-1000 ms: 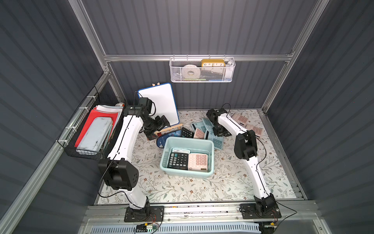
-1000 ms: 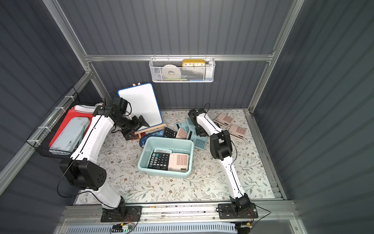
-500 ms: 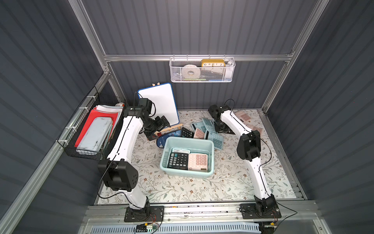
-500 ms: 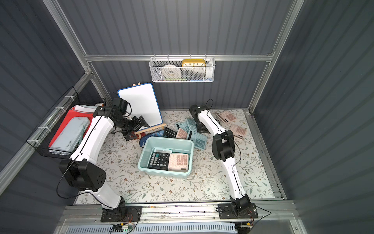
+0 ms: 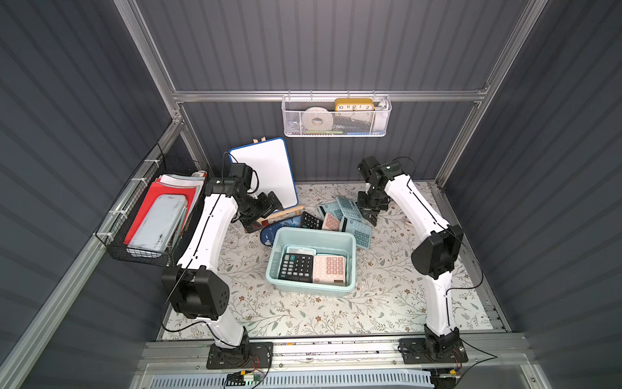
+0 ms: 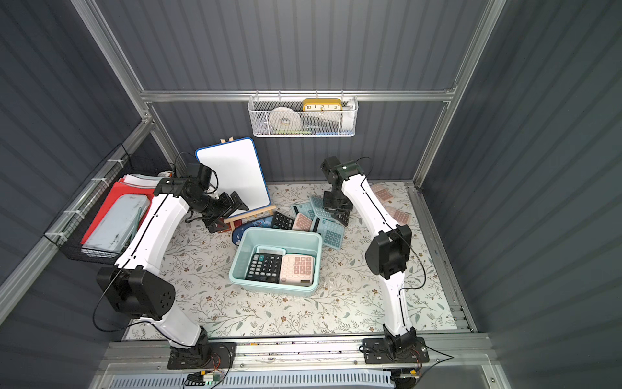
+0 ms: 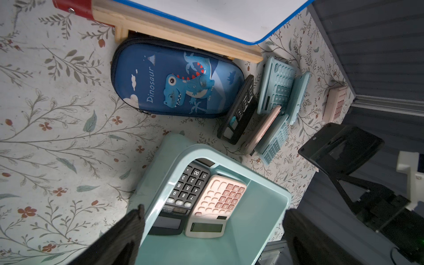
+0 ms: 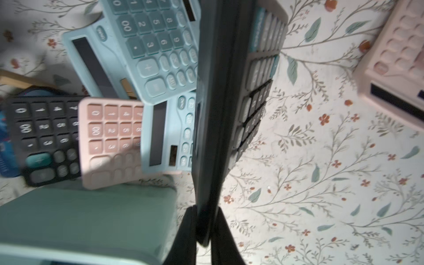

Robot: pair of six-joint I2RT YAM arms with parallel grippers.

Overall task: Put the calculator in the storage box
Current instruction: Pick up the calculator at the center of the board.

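Note:
The pale teal storage box [image 5: 314, 233] [image 6: 281, 233] sits mid-table with a black calculator [image 5: 295, 267] and a pink one [image 5: 330, 269] lying flat inside. Behind the box lies a pile of teal, pink and black calculators [image 5: 358, 232]. My right gripper [image 5: 369, 211] [image 8: 204, 218] is over that pile's right end, shut on a black calculator [image 8: 220, 103] held edge-on and tilted above the mat. My left gripper [image 5: 261, 212] [image 7: 212, 231] stands open by the whiteboard easel, holding nothing; in its wrist view the box [image 7: 241, 241] shows between its fingers.
A whiteboard on a wooden easel [image 5: 266, 171] and a blue dinosaur pencil case [image 7: 174, 80] stand behind the box on the left. Pink calculators [image 6: 383, 193] lie at the back right. A black wire basket [image 5: 119, 250] hangs left, a white mesh basket [image 5: 336, 118] on the back wall.
My right jaws have closed on the black calculator, and the right wrist has risen, lifting it off the table. The left arm has not moved.

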